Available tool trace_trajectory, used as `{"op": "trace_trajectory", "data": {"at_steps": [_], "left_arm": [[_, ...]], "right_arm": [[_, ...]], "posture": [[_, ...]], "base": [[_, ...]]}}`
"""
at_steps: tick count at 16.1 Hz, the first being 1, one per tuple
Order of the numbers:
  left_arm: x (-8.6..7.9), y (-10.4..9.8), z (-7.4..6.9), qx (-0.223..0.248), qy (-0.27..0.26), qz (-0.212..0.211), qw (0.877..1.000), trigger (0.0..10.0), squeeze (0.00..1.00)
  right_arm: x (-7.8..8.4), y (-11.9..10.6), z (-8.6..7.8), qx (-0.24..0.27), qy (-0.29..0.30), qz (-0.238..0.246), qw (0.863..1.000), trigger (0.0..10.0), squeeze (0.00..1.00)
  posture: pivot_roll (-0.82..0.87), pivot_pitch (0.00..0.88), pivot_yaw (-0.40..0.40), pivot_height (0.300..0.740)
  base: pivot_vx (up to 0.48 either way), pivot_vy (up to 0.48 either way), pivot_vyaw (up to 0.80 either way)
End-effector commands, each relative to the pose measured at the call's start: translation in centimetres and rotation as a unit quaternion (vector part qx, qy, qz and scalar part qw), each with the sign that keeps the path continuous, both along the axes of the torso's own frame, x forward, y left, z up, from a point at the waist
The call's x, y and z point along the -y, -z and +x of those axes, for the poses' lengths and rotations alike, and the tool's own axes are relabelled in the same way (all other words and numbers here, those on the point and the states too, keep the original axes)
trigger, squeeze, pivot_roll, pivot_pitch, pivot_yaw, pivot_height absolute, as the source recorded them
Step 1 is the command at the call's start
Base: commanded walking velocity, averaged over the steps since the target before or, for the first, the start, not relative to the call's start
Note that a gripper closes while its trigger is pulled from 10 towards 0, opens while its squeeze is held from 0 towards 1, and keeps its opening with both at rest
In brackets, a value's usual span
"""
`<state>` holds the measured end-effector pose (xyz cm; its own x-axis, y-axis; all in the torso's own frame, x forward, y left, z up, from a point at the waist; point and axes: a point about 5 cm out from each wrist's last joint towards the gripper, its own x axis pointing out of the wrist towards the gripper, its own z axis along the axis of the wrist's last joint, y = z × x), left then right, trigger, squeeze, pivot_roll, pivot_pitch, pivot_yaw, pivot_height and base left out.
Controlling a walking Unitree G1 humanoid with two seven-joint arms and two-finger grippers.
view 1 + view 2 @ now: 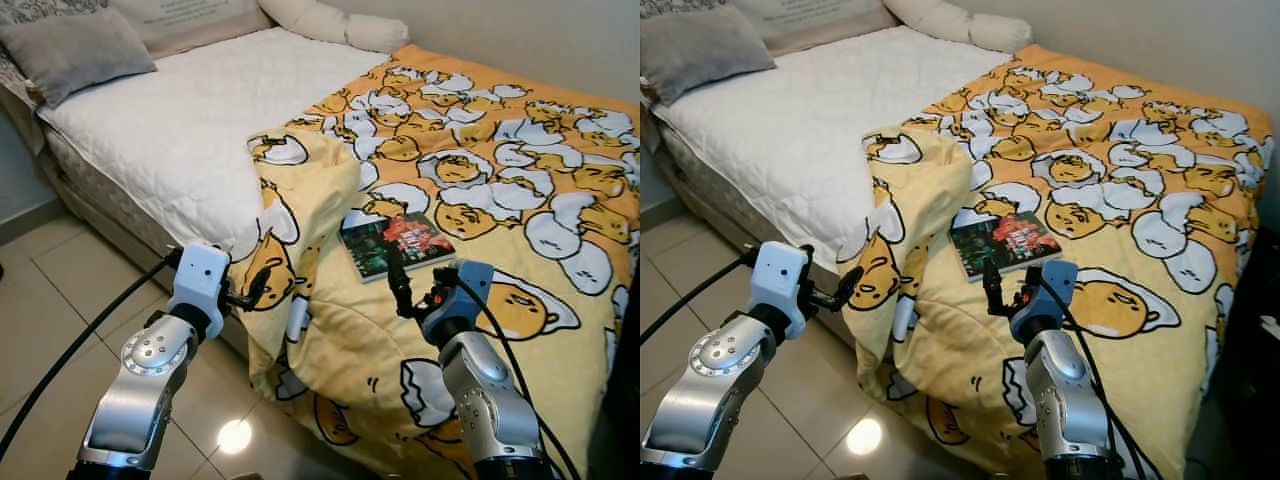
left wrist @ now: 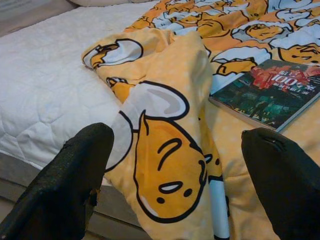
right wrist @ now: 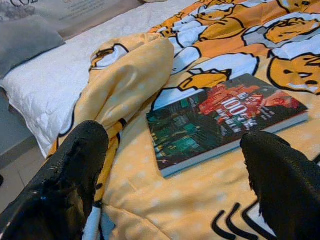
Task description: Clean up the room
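Bed (image 1: 150,130) w/ white quilted mattress cover, seen from the foot corner; yellow duvet (image 1: 500,200) printed w/ cartoon egg figures spread over the robot's right half, its near left edge bunched into a raised fold (image 1: 300,190) and draping off the bed corner toward the tiled floor (image 1: 50,300).

Book (image 1: 397,244) – dark glossy cover w/ red patch and white lettering – lying flat on the duvet, just right of the fold, bottom edge facing the robot.

Right gripper (image 1: 402,290) held low over the duvet, just short of the book's near edge, not touching it. Fingers spread wide – in the right wrist view both black fingertips (image 3: 75,175) frame the book (image 3: 225,120), which sits between and beyond them, a clear gap all round. Nothing held.

Left gripper (image 1: 250,293) raised at the bed's corner, just beside the hanging part of the duvet, pointing at it. Also spread open in the left wrist view, fingertips (image 2: 75,175) apart w/ the egg-print fold between and beyond; book's corner (image 2: 270,92) off toward the far finger. Contact w/ fabric – can't tell.

Grey pillow (image 1: 75,45) at the head end on the left, a pale printed cushion (image 1: 190,20) beside it, white bolster (image 1: 335,22) along the wall. Bright light spot reflected on the floor tiles betw. the arms.
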<state>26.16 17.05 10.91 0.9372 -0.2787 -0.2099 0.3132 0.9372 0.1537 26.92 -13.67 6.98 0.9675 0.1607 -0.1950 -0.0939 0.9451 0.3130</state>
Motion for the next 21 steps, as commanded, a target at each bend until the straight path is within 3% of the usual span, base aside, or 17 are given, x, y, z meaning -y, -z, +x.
{"op": "trace_trajectory", "data": {"at_steps": [1, 12, 15, 21], "left_arm": [[-0.18, 0.24, 0.00, -0.002, -0.009, 0.001, 1.000, 10.0, 0.00], [-0.06, 0.09, 0.33, 0.000, 0.007, 0.010, 1.000, 10.0, 0.00], [-0.09, 0.01, 0.37, 0.002, 0.004, 0.014, 1.000, 10.0, 0.00], [-0.04, 0.04, 0.33, 0.001, 0.006, 0.016, 1.000, 10.0, 0.00]], "right_arm": [[0.02, -0.13, 0.15, -0.003, -0.002, -0.008, 1.000, 10.0, 0.00], [0.10, -0.32, 0.95, -0.009, -0.002, -0.005, 1.000, 10.0, 0.00], [-0.36, -0.31, 1.02, -0.005, -0.034, -0.014, 0.999, 10.0, 0.00], [-0.12, 0.32, 0.94, -0.028, -0.046, 0.001, 0.999, 10.0, 0.00]], "posture": [[-0.03, 0.000, -0.019, 0.740], [-0.03, 0.000, -0.014, 0.740], [-0.02, 0.000, -0.017, 0.740], [-0.02, 0.000, -0.021, 0.740]], "base": [[0.000, 0.000, 0.00], [0.298, 0.000, -0.15], [0.314, 0.000, 0.00], [0.000, 0.000, 0.00]]}}
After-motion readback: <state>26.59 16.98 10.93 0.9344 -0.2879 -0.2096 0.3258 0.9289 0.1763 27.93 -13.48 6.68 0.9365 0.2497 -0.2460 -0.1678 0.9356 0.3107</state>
